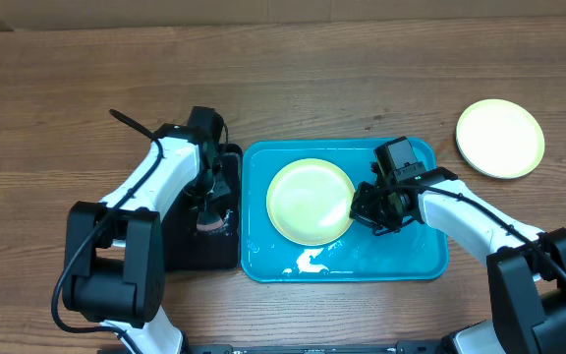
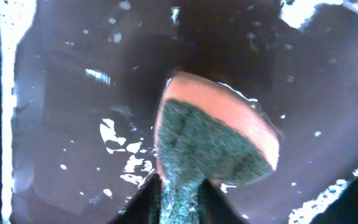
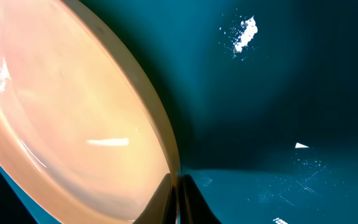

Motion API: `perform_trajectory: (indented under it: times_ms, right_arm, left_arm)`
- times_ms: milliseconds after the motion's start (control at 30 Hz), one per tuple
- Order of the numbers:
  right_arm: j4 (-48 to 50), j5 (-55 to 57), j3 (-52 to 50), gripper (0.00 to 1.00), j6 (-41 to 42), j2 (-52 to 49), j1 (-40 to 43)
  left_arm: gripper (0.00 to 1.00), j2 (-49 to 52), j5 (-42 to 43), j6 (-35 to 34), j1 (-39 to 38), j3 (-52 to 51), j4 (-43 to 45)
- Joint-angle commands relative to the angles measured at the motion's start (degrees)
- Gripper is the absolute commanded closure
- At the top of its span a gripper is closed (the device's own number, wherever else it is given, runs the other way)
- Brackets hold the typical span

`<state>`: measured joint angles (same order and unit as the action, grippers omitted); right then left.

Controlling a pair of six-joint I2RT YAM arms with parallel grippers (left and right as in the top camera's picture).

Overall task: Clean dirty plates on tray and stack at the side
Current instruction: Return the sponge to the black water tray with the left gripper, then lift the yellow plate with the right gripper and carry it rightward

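A pale yellow-green plate [image 1: 308,200] lies in the turquoise tray [image 1: 430,258]. My right gripper [image 1: 362,208] is shut on this plate's right rim; in the right wrist view the fingers [image 3: 176,186] pinch the rim of the plate [image 3: 61,118] above the tray floor [image 3: 278,93]. A second pale yellow-green plate [image 1: 500,138] lies on the table at the far right. My left gripper [image 1: 207,204] is over the black tray [image 1: 190,246] and shut on a green-and-orange sponge [image 2: 210,143]. The light blue plate is out of view.
The black tray [image 2: 73,93] is wet, with white foam specks. White foam streaks [image 1: 308,261] lie on the turquoise tray's front floor. Bare wooden table surrounds both trays.
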<state>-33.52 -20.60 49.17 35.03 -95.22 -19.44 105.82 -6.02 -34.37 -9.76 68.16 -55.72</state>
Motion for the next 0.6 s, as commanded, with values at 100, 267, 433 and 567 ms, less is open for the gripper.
perform_trajectory:
  times_ms: [100, 267, 433, 567]
  right_arm:
    - [0.85, -0.96, 0.42, 0.96, -0.70, -0.11, 0.02]
    - [0.59, -0.90, 1.20, 0.96, -3.13, 0.07, 0.02]
    - [-3.28, 0.22, 6.05, 0.96, -4.57, 0.39, 0.00]
    - [-11.10, 4.59, 13.81, 0.96, -9.68, 0.39, -0.44]
  left_arm:
    - [0.41, -2.01, 0.31, 1.84, 0.42, -0.17, 0.63]
    - [0.00, -2.01, 0.52, 1.84, 0.42, -0.15, 0.50]
    - [0.00, -2.01, 0.52, 1.81, 0.42, -0.07, 0.09]
    - [0.00, -2.03, 0.74, 1.79, 0.39, 0.44, -0.85]
